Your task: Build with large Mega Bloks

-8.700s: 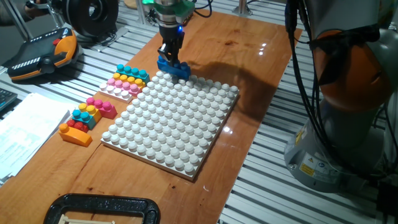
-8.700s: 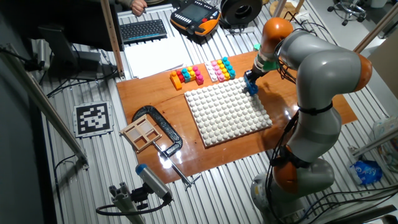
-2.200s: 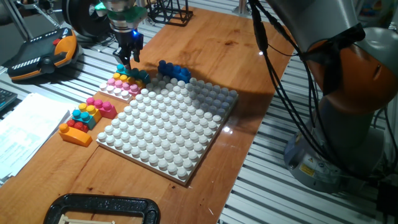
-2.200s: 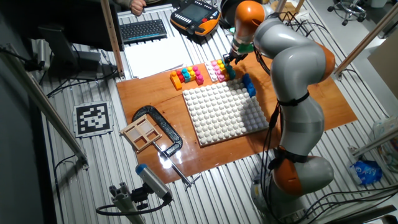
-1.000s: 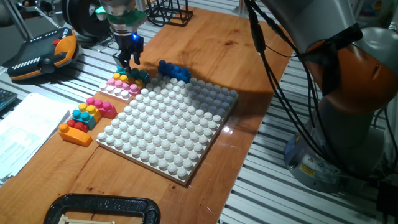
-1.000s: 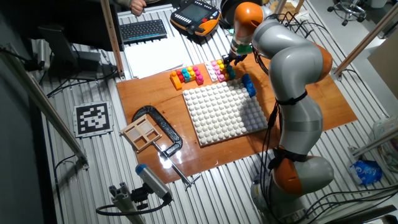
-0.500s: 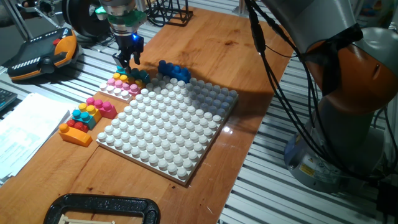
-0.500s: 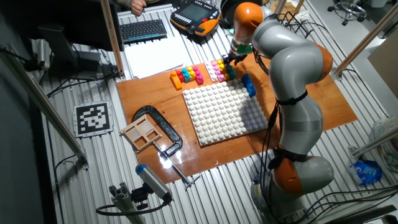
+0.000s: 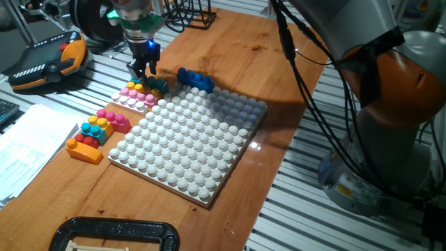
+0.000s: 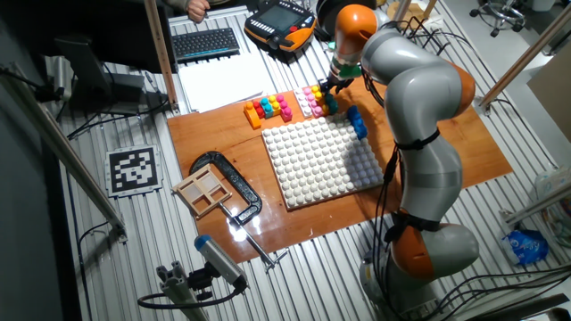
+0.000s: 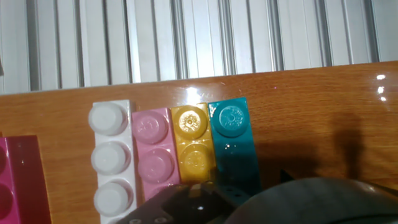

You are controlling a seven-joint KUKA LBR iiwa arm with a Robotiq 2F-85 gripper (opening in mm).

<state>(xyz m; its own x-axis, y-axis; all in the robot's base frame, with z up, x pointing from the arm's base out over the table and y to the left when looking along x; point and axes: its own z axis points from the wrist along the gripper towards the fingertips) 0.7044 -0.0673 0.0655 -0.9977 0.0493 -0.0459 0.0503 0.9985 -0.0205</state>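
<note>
My gripper (image 9: 143,70) hangs low over a row of white, pink, yellow-orange and cyan Mega Bloks; it also shows in the other fixed view (image 10: 328,87). Its fingers look open and straddle the cyan brick (image 9: 156,84). The hand view shows the cyan brick (image 11: 233,146) beside the yellow-orange brick (image 11: 193,146) and the pink brick (image 11: 152,152), their near ends hidden under my hand. A dark blue brick (image 9: 195,79) sits on the far corner of the big white baseplate (image 9: 191,143), apart from the gripper.
A cluster of cyan, pink, red and orange bricks (image 9: 94,132) lies left of the baseplate. Papers (image 9: 28,150) and a teach pendant (image 9: 49,59) are further left. A black clamp (image 9: 111,233) is at the wooden board's front edge. The arm's base (image 9: 390,132) stands on the right.
Earlier the gripper held the dark blue brick at the baseplate's far corner, left it there and moved left over the row of white, pink, yellow-orange and cyan bricks. In the last second it has barely moved.
</note>
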